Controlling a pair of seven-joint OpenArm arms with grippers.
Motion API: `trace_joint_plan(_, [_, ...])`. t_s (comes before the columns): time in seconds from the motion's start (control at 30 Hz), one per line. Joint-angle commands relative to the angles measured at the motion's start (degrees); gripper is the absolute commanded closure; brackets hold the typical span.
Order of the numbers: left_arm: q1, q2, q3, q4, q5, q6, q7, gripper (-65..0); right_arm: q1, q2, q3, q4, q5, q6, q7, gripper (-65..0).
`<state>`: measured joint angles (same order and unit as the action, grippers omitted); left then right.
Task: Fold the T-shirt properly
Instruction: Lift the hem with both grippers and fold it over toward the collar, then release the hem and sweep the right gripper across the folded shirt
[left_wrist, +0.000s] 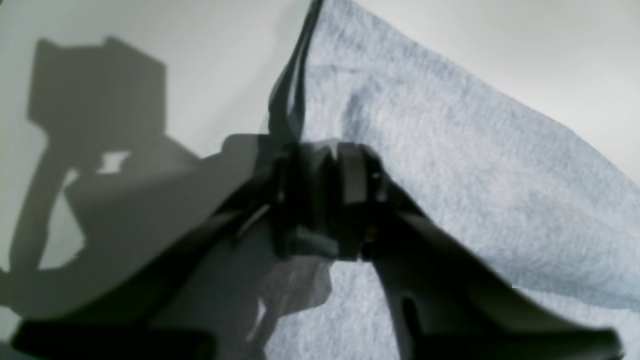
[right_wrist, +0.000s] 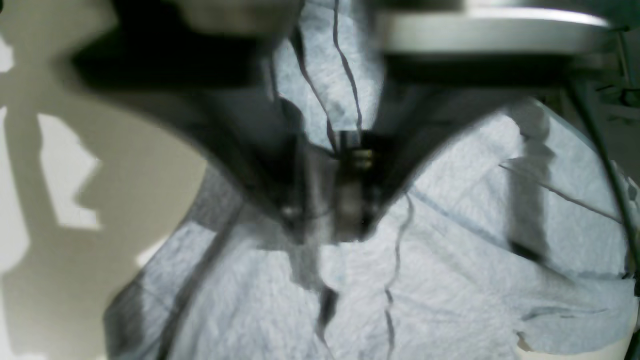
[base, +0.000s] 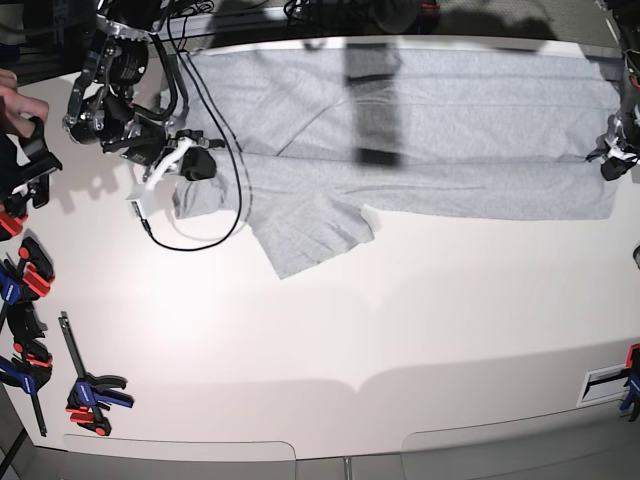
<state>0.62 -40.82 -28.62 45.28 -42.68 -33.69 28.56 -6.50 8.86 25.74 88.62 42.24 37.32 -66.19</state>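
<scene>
One shirt (base: 450, 110) covers most of the far half of the white table (base: 400, 330), spread as a long band from the left tool's end to the right tool's end, with a sleeve (base: 310, 235) jutting toward the near side. It looks already doubled lengthwise, so the fold seems partly done. The cloth is soft, light grey knit: it should drape, wrinkle and slide over the smooth table, and it will sag wherever it is not supported. Nothing about it is fragile. Best holds are likely the doubled edges and corners at the two ends, pinching every layer at once, since a grip on one layer would pull the fold apart.

The right tool (right_wrist: 325, 220) is raised above creased cloth at its end; blur hides whether cloth lies between the jaws, and its opening cannot be told. The left tool (left_wrist: 325, 195) stands at the shirt's edge, where a thin fold (left_wrist: 292, 85) rises from its tips; whether it grips that fold cannot be told either.

Clamps (base: 90, 392) lie near the table's edge.
</scene>
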Motion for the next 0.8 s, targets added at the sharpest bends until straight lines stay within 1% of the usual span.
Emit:
trace_joint_plan(0.0, [-0.59,-1.97,-0.59,0.9,-0.9,-0.46,-1.07,-13.7,0.79,0.98,0.24,1.16,1.46,0.44,1.64,-18.2])
trace_joint_plan(0.03, [-0.59,-2.03,-0.59,0.9,-0.92,-0.46,-1.36,-14.1,0.81,1.27,0.24,1.16,1.49,0.44,2.12,-19.6])
trace_joint_plan(0.17, [-0.59,-2.05,-1.49,1.92,-1.03,-0.44,-4.11,-14.3,2.03,2.84,0.39,1.18,1.51,0.42,3.21,-19.5])
trace_joint_plan(0.23, [-0.57,-2.05,-3.02,3.34,-2.82,-0.46,-4.13,-14.3,3.65,3.69,0.98,1.18,1.7,0.39,3.21,-19.5])
trace_joint_plan(0.3, [-0.59,-2.05,-5.03,5.09,-4.46,-0.48,-4.13,-14.3,5.97,3.85,2.05,1.18,1.95,0.42,3.48,-19.5])
trace_joint_plan(0.43, [-0.59,-2.05,-7.96,9.11,-4.5,-0.5,-3.69,-14.3,11.19,3.76,2.91,1.16,1.79,0.42,4.96,-19.5])
trace_joint_plan(0.5, [-0.59,-2.1,-8.2,10.64,-4.31,-0.5,-3.69,-14.3,13.6,2.93,2.91,1.11,0.5,0.39,5.4,-19.5])
trace_joint_plan(0.57, [-0.59,-2.05,-8.2,11.39,-4.31,-0.61,-3.72,-14.3,15.47,1.62,2.84,0.81,-3.19,0.26,6.64,-19.5])
trace_joint_plan(0.7, [-0.57,-2.03,-8.2,11.45,-4.31,-0.66,-3.74,-14.3,17.94,-1.86,2.69,-1.86,-12.13,-0.48,12.15,-19.5])
trace_joint_plan(0.77, [-0.57,-2.03,-8.2,11.43,-4.28,-0.66,-3.74,-14.9,19.04,-2.91,2.69,-4.79,-13.18,-0.5,13.7,-20.6])
